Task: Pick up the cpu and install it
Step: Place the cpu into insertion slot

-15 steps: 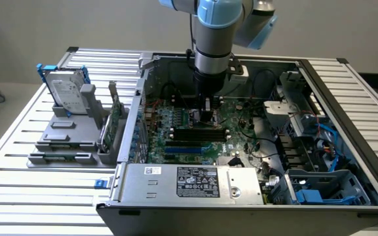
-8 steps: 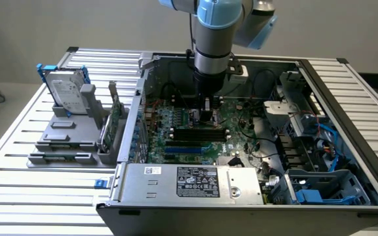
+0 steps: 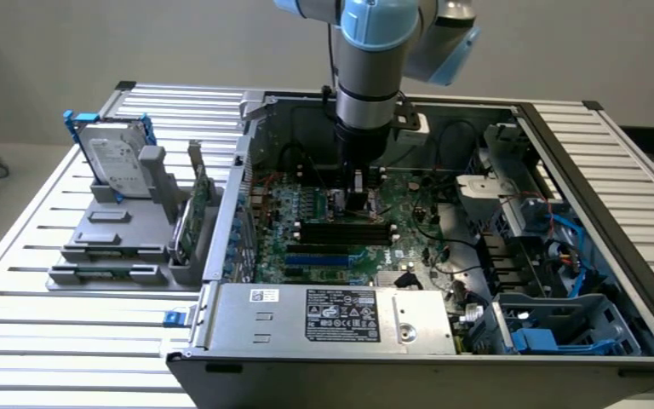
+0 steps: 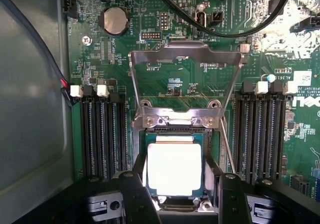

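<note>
Setting the chip (image 4: 174, 168) down at its socket (image 4: 176, 118). It sits between my tool's (image 4: 180, 181) spread fingers; I cannot tell if they pinch it. It must go in flat and straight.

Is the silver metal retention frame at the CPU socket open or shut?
Open: the silver metal frame is swung back, green board showing through it; the silver-topped square cpu lies uncovered.
</note>
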`<state>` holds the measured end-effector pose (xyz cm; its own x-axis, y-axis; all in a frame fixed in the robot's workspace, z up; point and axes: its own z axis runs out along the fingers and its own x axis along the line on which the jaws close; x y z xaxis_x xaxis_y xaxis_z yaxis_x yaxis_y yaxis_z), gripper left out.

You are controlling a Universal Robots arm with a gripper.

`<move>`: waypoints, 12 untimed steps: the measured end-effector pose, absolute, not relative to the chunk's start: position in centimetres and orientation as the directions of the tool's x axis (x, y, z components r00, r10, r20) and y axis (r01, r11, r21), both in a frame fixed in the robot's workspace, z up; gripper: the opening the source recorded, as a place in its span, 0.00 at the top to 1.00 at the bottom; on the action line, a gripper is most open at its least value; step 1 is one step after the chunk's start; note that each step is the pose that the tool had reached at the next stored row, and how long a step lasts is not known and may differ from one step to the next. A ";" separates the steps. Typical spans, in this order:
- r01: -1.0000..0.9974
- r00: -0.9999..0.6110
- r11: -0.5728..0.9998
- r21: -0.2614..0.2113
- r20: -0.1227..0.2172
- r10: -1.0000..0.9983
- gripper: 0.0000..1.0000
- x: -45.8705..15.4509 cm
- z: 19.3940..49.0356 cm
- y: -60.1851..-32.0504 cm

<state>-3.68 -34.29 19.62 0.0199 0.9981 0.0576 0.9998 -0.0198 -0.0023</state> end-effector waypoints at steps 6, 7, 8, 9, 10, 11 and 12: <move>1.000 0.020 -0.020 -0.005 0.058 0.998 0.46 -3.7 20.0 -34.4; 1.000 0.020 -0.020 -0.006 0.057 0.998 0.46 -3.7 20.2 -34.4; 1.000 0.020 -0.020 -0.007 0.057 0.998 0.46 -3.7 20.3 -34.4; 1.000 0.020 -0.020 -0.008 0.057 0.998 0.46 -3.7 20.3 -34.4; 1.000 0.020 -0.020 -0.008 0.058 0.998 0.46 -3.7 20.3 -34.4; 1.000 0.021 -0.020 -0.009 0.057 0.998 0.46 -3.7 20.3 -34.4; 1.000 0.021 -0.020 -0.009 0.056 0.998 0.46 -3.7 20.3 -34.4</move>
<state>-3.68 -34.36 20.34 0.0205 0.9982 0.0564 0.9998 -0.0200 -0.0092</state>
